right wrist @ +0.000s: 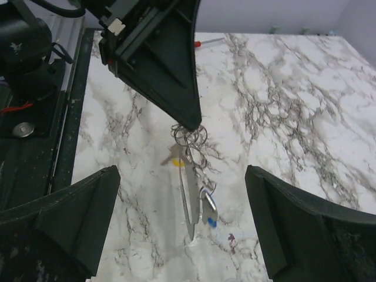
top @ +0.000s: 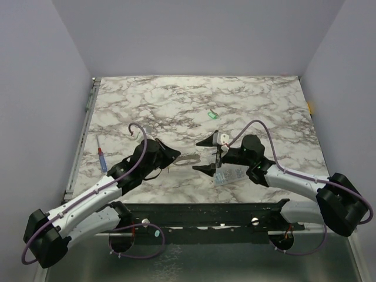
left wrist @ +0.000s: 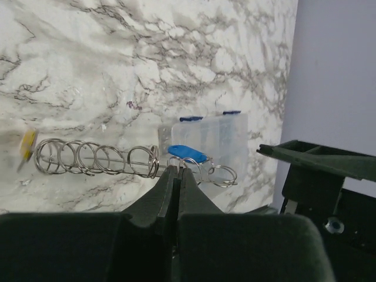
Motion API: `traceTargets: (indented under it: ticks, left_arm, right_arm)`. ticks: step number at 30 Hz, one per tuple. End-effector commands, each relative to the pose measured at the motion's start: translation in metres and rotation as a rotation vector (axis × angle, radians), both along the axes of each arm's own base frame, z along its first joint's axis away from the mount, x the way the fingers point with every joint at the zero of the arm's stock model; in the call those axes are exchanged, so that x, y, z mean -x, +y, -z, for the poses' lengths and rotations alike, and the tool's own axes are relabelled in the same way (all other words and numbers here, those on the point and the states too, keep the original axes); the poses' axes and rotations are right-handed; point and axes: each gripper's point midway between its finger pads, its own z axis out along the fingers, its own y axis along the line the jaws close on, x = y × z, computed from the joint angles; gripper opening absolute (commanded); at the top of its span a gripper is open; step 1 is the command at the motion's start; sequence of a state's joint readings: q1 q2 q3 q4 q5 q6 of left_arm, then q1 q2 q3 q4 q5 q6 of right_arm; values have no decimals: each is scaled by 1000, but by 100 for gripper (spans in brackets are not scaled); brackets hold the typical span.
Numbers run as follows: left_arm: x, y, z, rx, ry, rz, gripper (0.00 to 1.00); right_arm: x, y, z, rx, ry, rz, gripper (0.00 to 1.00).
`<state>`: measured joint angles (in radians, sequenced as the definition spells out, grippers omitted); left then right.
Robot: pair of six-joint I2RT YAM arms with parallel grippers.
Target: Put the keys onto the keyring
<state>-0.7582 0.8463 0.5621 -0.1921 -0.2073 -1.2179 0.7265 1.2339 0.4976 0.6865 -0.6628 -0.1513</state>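
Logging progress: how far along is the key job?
Blue key sits against the keyring; threaded or not, I cannot tell. The left gripper is shut on the keyring, the right gripper open beside it. The yellow key and green key lie apart on the table.

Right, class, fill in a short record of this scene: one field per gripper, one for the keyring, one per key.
left gripper: shut on the keyring
right gripper: open, facing the keyring
keyring: coiled wire, gripped partway along
blue key: at the coil, beside the grip
yellow key: on the table, apart from the keyring
green key: alone on the table, apart from the keyring
threaded: cannot tell
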Motion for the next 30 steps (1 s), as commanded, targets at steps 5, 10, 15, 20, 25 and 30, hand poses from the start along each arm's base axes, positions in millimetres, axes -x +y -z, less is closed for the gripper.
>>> traceTargets:
  ticks: [5,10,15,20,25,30]
  left_arm:
    - [26,-16,0,-283,-34,396,0]
    - [29,-15,-7,-390,-68,505,0]
    - [34,-21,-19,-408,-128,607,0]
    - [41,-25,-33,-405,-205,687,0]
    - [47,-26,-40,-421,-276,759,0]
    - [54,-31,-55,-407,-363,827,0]
  right_arm:
    - [18,9,-21,34,-237,-196,100]
    - [31,14,-12,77,-147,-303,97]
    - [31,17,-9,52,-114,-303,77]
    - [23,20,1,67,-91,-274,66]
    - [23,23,2,47,-67,-279,60]
    - [23,25,7,55,-26,-289,59]
